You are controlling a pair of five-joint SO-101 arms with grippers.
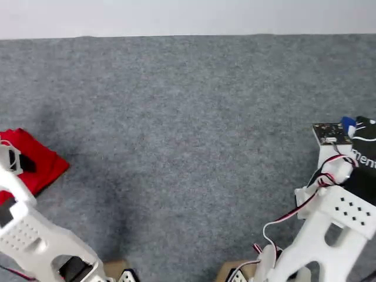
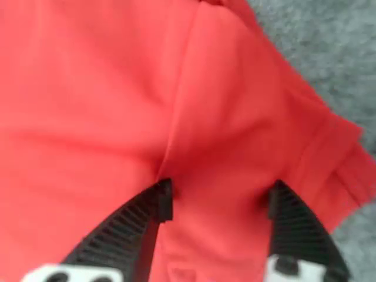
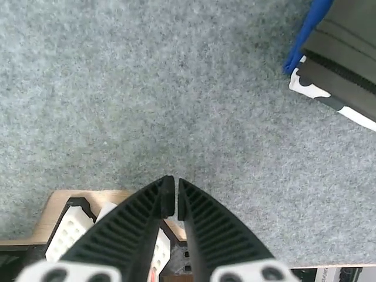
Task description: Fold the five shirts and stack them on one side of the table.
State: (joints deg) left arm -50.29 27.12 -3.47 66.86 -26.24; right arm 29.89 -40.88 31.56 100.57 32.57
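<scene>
A folded red shirt (image 1: 36,160) lies at the left edge of the grey felt table (image 1: 188,129). My left gripper (image 2: 220,200) hovers open right over that red shirt (image 2: 147,106), its black fingers (image 2: 141,220) spread above the cloth with nothing between them. At the right edge lies a stack of folded shirts (image 1: 363,154), black on top with a blue one showing underneath. The same stack (image 3: 341,53) shows in the right wrist view, dark with a blue and a white layer. My right gripper (image 3: 176,197) is shut and empty above bare felt near the table's front edge.
The left arm's white body (image 1: 35,241) stands at the front left and the right arm's body (image 1: 329,229) at the front right. Wooden arm bases (image 3: 64,208) sit at the front edge. A white wall (image 1: 188,17) runs behind the table.
</scene>
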